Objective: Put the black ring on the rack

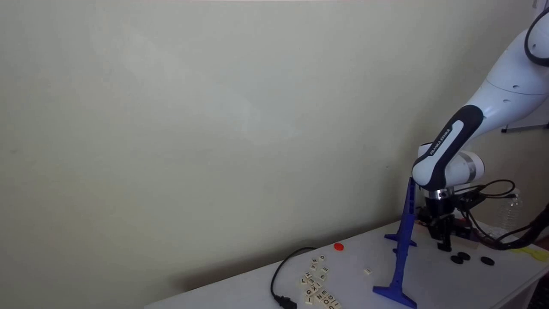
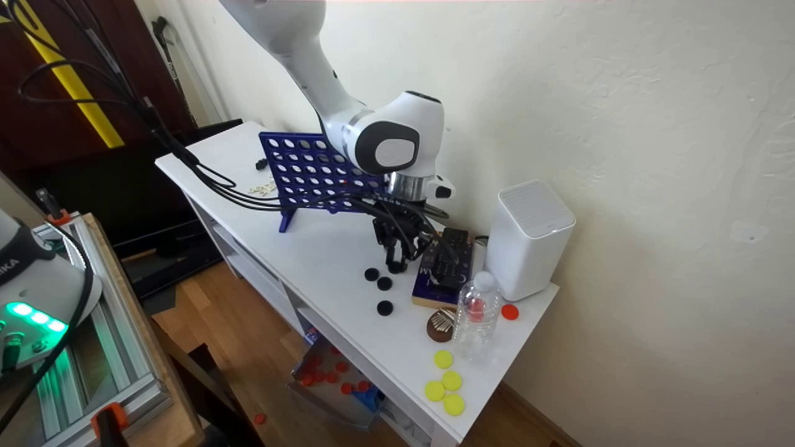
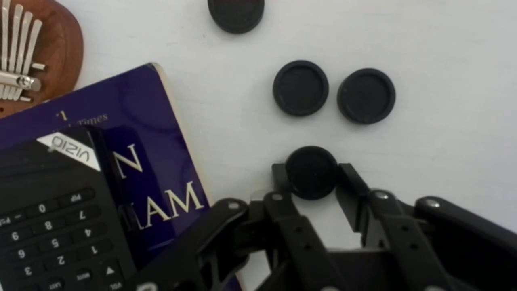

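**Black disc in the claw; the rack comes next**

You look to be at the grasping step, with the lift ahead. In the wrist view your claw (image 3: 313,178) is narrowed onto a black disc (image 3: 311,172), the task's ring, with a fingertip against either side of its rim. The disc lies about flat, low at the bench (image 2: 329,248); you cannot tell whether it touches the surface or hangs just clear. Three loose black discs (image 3: 301,88) lie near it, and a purple book (image 3: 159,171) is to its left.

The blue four-in-a-row rack (image 1: 404,246) stands upright, left of the claw in both exterior views.

Your next move calls for a straight lift with a firm grip, high enough to pass the rack's top edge. Then you probably need to turn the disc on edge, in line with the rack, before releasing it. Mind the black cables (image 2: 178,149): in an exterior view they cross in front of the rack and might snag.
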Motion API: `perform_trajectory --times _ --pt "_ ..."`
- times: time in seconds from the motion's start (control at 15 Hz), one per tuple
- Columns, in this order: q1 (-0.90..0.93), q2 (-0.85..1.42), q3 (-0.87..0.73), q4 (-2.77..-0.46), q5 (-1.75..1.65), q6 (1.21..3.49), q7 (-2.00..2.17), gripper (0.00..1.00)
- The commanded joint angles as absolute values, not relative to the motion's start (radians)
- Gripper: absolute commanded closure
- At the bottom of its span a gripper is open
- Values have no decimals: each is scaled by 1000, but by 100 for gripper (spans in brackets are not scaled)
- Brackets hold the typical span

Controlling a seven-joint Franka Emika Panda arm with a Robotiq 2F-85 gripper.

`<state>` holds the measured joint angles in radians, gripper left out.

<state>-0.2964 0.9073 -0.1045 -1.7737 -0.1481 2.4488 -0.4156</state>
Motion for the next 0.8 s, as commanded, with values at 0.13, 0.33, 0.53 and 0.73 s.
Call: perform_trajectory --times 0.13,0.33,0.53,0.73 --pt "-319 918 -91 -1768 -142 2464 -415 90" --pt "-350 852 -79 -1850 -131 2526 -442 90" --pt "-411 774 -56 -1962 -113 2654 -481 90" --pt "-479 684 -21 -2086 -104 2772 -520 90"
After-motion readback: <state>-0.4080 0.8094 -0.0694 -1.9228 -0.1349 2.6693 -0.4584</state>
